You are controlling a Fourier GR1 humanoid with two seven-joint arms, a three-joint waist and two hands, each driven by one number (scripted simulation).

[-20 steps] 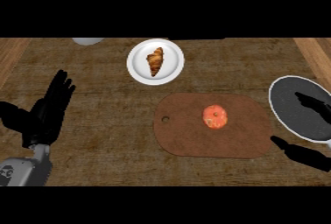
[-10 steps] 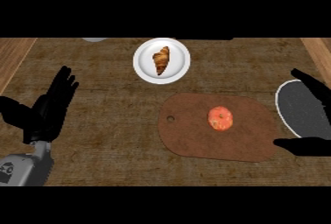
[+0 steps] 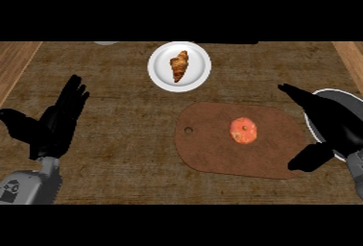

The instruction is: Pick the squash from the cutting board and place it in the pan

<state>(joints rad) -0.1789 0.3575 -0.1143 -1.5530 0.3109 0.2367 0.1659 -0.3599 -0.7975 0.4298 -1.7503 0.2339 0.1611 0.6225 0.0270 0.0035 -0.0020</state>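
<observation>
squash (image 3: pixel 243 130) on cutting board (image 3: pixel 212 144) | right hand (image 3: pixel 332 126) at 3 o'clock, fingers spread, over pan (image 3: pixel 327 93) | left hand (image 3: pixel 51 126) at 9 o'clock, fingers straight

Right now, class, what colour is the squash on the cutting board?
Orange, with paler speckles: the squash shows best in the head view.

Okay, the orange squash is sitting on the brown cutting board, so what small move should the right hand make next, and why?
Probably ease the right hand leftward and down over the round orange squash. The hand is open, apart from the squash, at the right end of the brown wooden cutting board, partly covering the dark pan. Nothing is grasped yet.
</observation>
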